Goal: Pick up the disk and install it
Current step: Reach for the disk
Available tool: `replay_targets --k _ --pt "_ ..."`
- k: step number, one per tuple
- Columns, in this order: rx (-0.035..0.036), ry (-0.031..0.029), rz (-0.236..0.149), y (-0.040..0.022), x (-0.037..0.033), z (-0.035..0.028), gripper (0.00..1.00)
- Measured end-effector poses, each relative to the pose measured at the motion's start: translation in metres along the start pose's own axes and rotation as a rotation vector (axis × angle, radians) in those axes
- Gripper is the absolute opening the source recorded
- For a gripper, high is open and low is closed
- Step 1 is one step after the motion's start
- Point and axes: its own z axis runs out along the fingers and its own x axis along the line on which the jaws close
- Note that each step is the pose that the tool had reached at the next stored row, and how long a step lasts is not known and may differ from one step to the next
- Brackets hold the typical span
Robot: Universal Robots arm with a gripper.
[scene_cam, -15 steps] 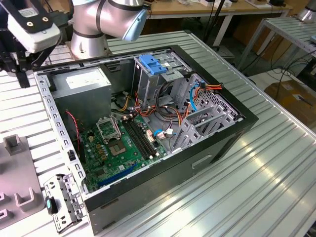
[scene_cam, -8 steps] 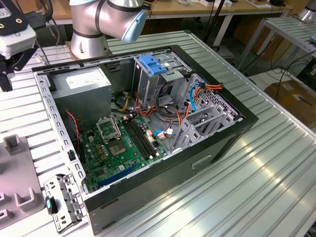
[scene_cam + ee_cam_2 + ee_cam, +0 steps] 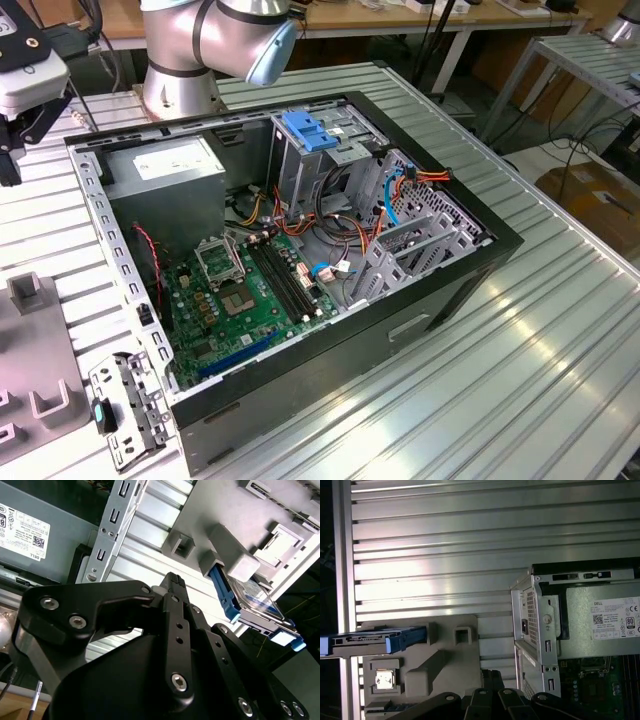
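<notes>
So, nearest to us, the gripper (image 3: 172,580) hangs over the table (image 3: 560,330) with its fingers together and nothing between them. In both wrist views it sits between the grey holder (image 3: 225,555) and the open case (image 3: 420,310), touching neither.

Beyond it, the disk (image 3: 250,607) stands on edge in a slot of the holder. Its blue carrier pokes out past the holder's rim, and it is apart from the gripper. In the exterior view the holder lies at about eight o'clock from the case.

Farther off, the case lies on its side with the board exposed. The drive cage (image 3: 310,150), with a blue part on top, is at roughly twelve o'clock inside it.

We judge the task barely begun. The disk is not yet grasped or lifted, so both the pick and the install are left.
</notes>
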Motion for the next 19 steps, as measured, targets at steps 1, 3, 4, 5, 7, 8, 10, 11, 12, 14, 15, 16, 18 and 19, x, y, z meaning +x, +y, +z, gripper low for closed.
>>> replay_targets --k 1,3,4,5,7,8,10,11,12,14,15,16,18,19 --pt "0.0 0.0 0.0 0.0 0.0001 0.0 0.11" --pt "0.0 0.0 0.0 0.0 0.0005 0.0 0.11" --pt "0.0 0.0 0.0 -0.0001 0.0009 0.0 0.11" --pt "0.0 0.0 0.0 -0.0001 0.0012 0.0 0.11" --pt "0.0 0.0 0.0 -0.0002 0.0021 0.0001 0.11" --pt "0.0 0.0 0.0 -0.0002 0.0031 0.0001 0.11" --pt "0.0 0.0 0.0 -0.0004 0.0047 0.0001 0.11" --pt "0.0 0.0 0.0 -0.0004 0.0054 0.0001 0.11" --pt "0.0 0.0 0.0 -0.0005 0.0063 0.0002 0.11" --pt "0.0 0.0 0.0 -0.0006 0.0077 0.0002 0.11" --pt "-0.0001 0.0 0.0 -0.0007 0.0084 0.0002 0.11" --pt "-0.0001 0.0 0.0 -0.0007 0.0092 0.0002 0.11" --pt "-0.0001 -0.0001 0.0 -0.0008 0.0109 0.0003 0.11" --pt "0.0 0.0 0.0 -0.0009 0.0118 0.0003 0.11"
